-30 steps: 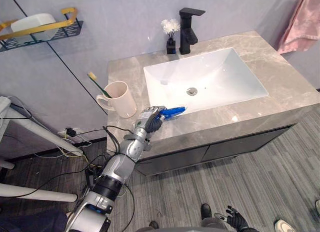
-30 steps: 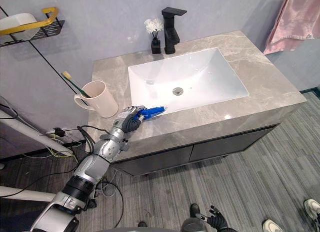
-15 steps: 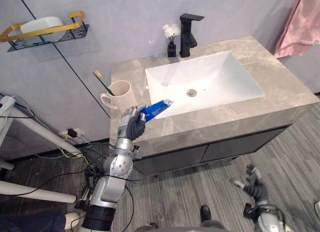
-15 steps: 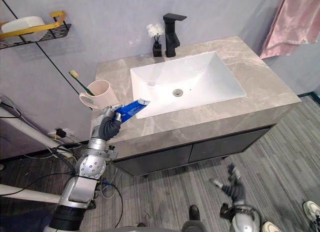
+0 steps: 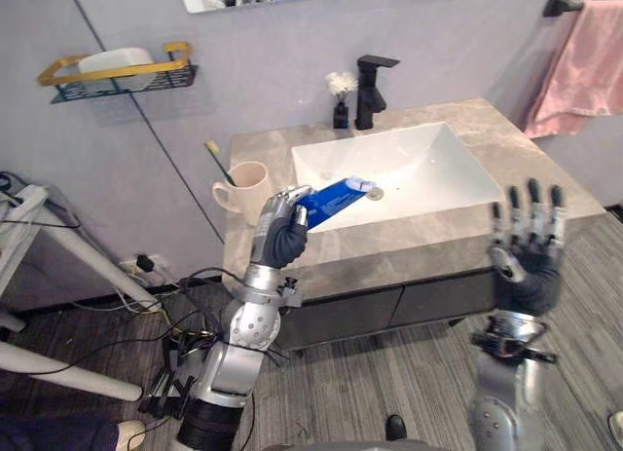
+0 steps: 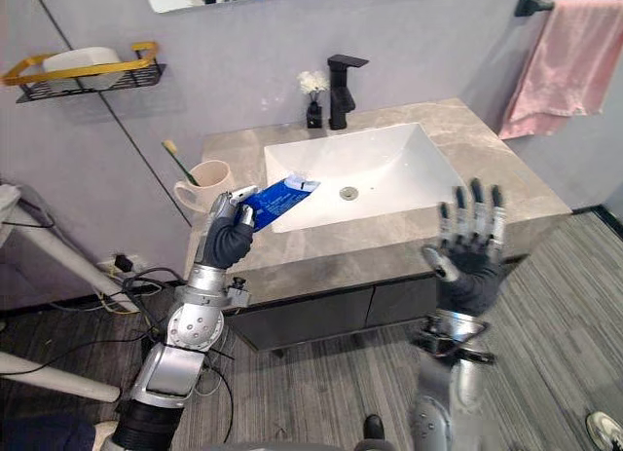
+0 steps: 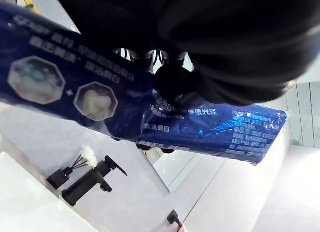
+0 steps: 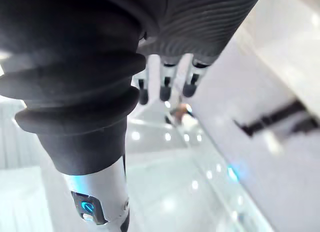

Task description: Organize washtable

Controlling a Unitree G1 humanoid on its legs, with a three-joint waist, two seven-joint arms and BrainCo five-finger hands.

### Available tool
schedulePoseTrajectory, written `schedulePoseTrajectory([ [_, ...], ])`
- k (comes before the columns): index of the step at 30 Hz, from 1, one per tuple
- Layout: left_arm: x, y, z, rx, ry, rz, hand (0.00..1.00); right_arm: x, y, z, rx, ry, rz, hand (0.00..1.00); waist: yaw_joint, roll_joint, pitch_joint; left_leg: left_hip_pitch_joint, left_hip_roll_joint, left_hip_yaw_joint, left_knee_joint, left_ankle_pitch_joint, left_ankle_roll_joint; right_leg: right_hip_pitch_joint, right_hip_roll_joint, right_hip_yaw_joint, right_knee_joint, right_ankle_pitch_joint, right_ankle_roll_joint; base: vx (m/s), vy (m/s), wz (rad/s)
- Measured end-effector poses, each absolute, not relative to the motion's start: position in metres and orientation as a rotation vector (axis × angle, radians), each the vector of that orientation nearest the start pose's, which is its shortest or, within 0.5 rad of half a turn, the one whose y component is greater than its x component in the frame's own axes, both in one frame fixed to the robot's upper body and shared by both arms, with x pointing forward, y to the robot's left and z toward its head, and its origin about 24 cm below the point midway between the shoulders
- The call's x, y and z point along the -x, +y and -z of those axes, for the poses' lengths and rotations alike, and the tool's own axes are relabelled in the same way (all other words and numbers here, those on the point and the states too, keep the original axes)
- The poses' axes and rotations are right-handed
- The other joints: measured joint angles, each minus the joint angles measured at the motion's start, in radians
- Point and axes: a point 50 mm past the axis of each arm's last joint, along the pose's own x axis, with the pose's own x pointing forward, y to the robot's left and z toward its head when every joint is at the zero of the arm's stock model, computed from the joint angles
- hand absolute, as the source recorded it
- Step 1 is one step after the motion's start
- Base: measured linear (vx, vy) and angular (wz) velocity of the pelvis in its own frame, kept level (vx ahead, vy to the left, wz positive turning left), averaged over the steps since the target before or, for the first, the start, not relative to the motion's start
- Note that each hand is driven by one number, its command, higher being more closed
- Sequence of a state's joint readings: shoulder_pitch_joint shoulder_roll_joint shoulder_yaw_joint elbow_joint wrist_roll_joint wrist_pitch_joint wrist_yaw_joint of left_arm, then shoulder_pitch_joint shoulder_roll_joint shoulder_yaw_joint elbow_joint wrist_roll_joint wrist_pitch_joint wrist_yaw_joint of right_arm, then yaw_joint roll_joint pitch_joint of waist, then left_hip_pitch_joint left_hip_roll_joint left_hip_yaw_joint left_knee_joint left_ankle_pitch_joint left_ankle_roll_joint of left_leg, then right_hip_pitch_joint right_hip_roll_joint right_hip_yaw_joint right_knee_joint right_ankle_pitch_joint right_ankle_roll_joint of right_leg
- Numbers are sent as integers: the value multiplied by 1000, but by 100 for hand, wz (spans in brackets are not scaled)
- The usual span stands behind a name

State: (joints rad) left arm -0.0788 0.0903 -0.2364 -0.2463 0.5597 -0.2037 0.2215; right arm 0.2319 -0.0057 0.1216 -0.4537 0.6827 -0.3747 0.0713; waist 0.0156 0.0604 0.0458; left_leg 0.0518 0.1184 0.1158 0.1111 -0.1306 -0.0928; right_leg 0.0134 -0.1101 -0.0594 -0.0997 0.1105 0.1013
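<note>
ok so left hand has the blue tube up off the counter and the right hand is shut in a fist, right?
Not quite. The left hand does hold the blue tube up off the counter, but the right hand is open, not a fist. The left eye view shows its fingers straight and spread, holding nothing.

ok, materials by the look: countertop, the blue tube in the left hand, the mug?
Countertop: stone or a stone-look slab, grey with pale veining, smooth with a slight sheen. Blue tube, gripped in the left hand: soft plastic or laminate, judging by the glossy printed skin and flat crimped end. Mug: likely glazed ceramic, cream, smooth, with a thick wall and handle; plastic not ruled out.
</note>
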Motion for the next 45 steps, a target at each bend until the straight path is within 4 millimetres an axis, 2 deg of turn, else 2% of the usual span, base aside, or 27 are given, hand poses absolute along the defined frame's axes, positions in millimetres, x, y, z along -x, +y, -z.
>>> schedulePoseTrajectory([
  [1, -245, 94, -131, -528, -630, 38, 100, -196, -143, -122, -764, -561, -119, 0, 4, -1, -9, -8, -2, -14, 2, 2, 2, 1, -2, -15, 0, 0, 0, -4, 0, 26],
  [4, -247, 89, -126, -525, -614, 52, 100, -207, -127, -116, -805, -498, -177, 0, 16, -3, -11, -8, -10, -34, 2, 7, 6, 14, -10, -34, 0, -1, 1, -15, 8, 22],
  [7, -248, 84, -121, -526, -601, 72, 100, -208, -127, -113, -806, -478, -175, 0, 29, -4, -12, -8, -18, -41, 1, 11, 11, 18, -19, -43, 0, -2, 2, -27, 22, 11],
  [12, -247, 77, -115, -521, -588, 96, 100, -217, -125, -106, -806, -434, -146, 0, 28, -24, -27, -12, -22, -58, -7, 22, 11, 21, -23, -58, 0, -2, 3, -29, -4, 9],
  [20, -246, 70, -109, -523, -569, 135, 100, -228, -122, -95, -786, -380, -137, 0, 31, -28, -59, -21, -31, -85, -11, 32, 13, 27, -32, -85, 0, -3, 4, -19, 0, 11],
  [29, -239, 51, -104, -485, -567, 243, 100, -243, -115, -103, -777, -391, -164, 0, 37, -38, -67, -20, -31, -97, -40, 57, 10, 26, -32, -105, 0, -2, 4, -17, -12, 7],
  [34, -241, 44, -98, -477, -547, 282, 100, -244, -113, -99, -779, -374, -152, 0, 53, -47, -72, -21, -32, -99, -41, 57, 9, 26, -32, -105, 0, -2, 4, 0, 0, 0],
  [40, -242, 36, -86, -493, -506, 321, 100, -245, -87, -102, -790, -344, -259, 0, 54, -55, -76, -22, -32, -100, -41, 57, 9, 24, -32, -104, 0, -2, 4, 0, 0, 0],
  [45, -244, 40, -81, -518, -486, 316, 100, -245, -84, -93, -757, -288, -281, 0, 54, -66, -84, -25, -32, -99, -41, 57, 9, 19, -33, -102, 0, -2, 4, 0, 0, 0],
])
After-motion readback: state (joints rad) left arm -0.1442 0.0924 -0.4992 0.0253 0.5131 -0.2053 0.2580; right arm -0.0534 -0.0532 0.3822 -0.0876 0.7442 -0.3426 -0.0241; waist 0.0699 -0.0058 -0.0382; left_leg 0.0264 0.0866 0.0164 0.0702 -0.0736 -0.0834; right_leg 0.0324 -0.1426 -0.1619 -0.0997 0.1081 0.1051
